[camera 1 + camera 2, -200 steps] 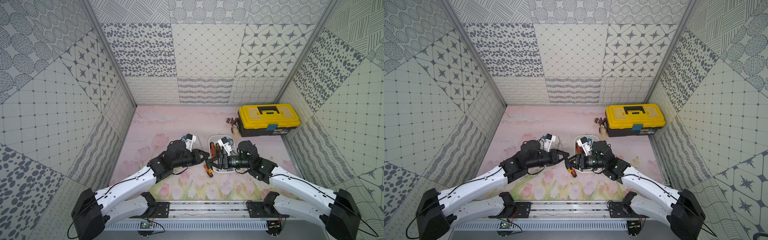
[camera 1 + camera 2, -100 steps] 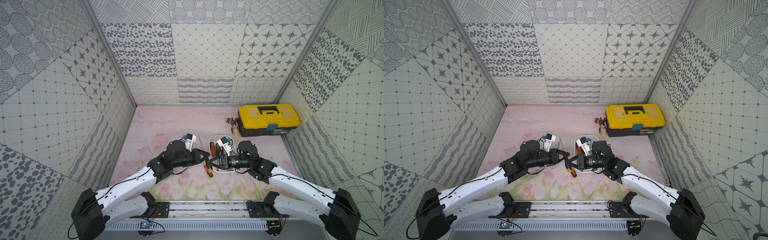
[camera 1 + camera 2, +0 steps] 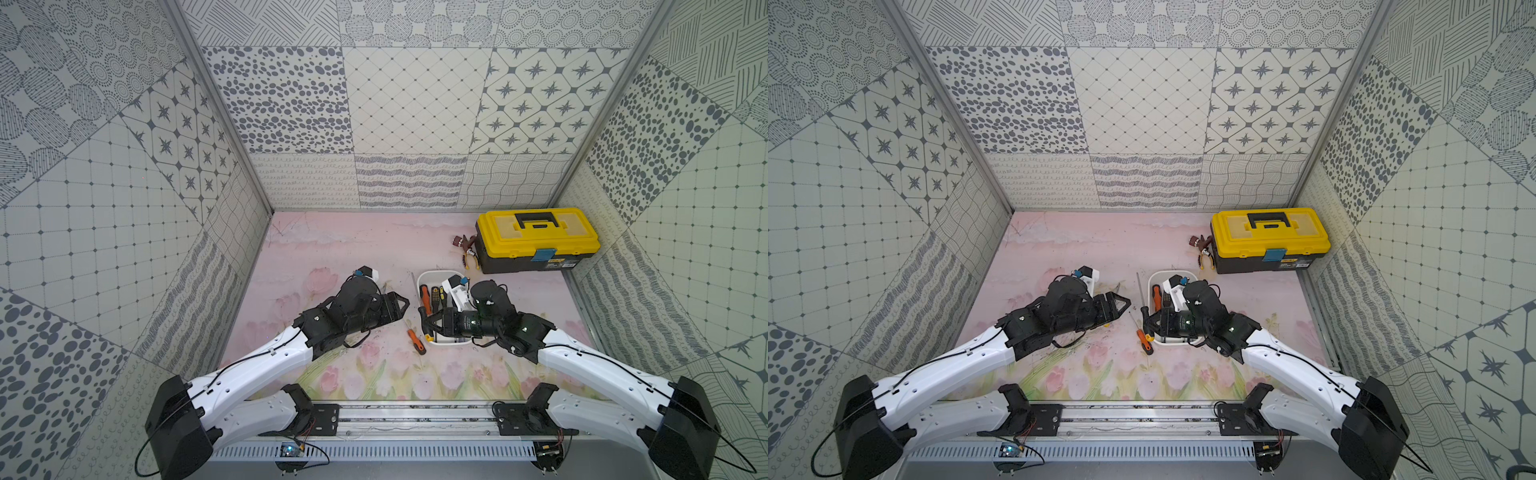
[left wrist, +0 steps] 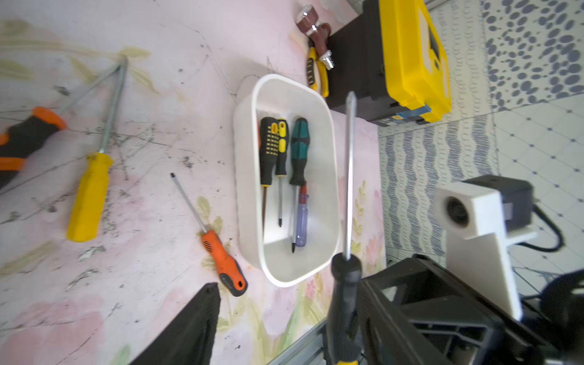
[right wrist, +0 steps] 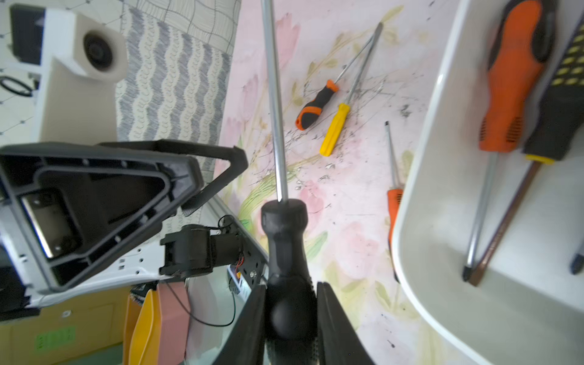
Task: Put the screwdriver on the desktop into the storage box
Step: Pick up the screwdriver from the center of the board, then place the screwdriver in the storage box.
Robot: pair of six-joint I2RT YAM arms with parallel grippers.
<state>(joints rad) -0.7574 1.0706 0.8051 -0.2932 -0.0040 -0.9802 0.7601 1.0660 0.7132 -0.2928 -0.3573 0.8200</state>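
Screwdriver (image 5: 284, 227) with the black handle is clamped in your right end effector (image 5: 290, 292), whose fingers are closed narrow on the handle. It hangs above the tabletop (image 3: 332, 249) just beside the white storage box (image 4: 245, 151), not in it. Your left end effector (image 3: 404, 313) stands wide open and empty, near the handle but apart. A small orange-handled screwdriver (image 4: 224, 262) lies just beside the box.

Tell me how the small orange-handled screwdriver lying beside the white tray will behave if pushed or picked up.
The small orange-handled screwdriver is probably stiff: a straight metal shaft in a moulded handle. Its rounded handle may roll or pivot on the flat pink floral desktop if pushed sideways. Gripped by the thin shaft, it would likely tip handle-down.
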